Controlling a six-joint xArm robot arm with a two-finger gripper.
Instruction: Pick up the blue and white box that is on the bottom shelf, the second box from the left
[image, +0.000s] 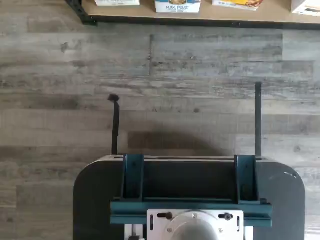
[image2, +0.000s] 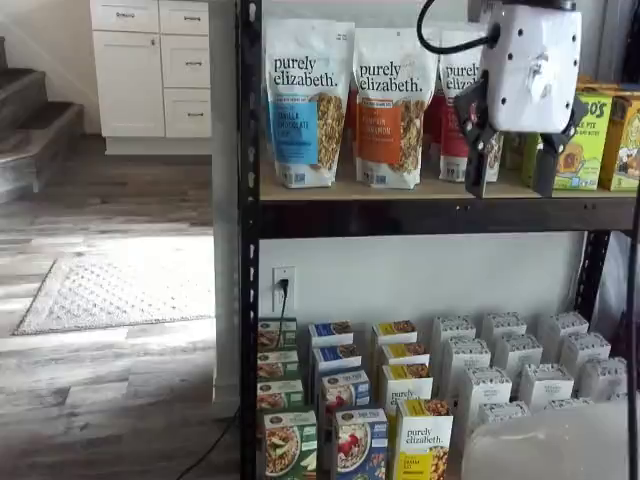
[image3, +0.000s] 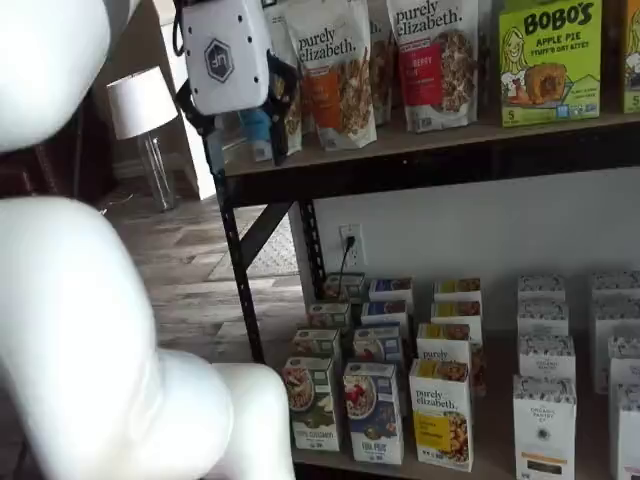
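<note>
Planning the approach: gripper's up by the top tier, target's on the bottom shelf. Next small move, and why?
Probably lower the arm. The gripper hangs open level with the upper shelf board, well above the blue and white box at the front of the bottom shelf. The box stands close between a green-fronted box and a yellow box, so lining up over it should come with the descent.

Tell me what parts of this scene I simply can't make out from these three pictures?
- Blue and white box: its base is cut off by the shelf view's lower edge; its small print is blurred.
- Bottom shelf: its front right part is hidden by the white arm.
- White boxes: labels too small to read.
- Hand: open, level with the upper shelf; the wrist view shows none of it.
- Wrist view: boxes cut off by the edge.
</note>
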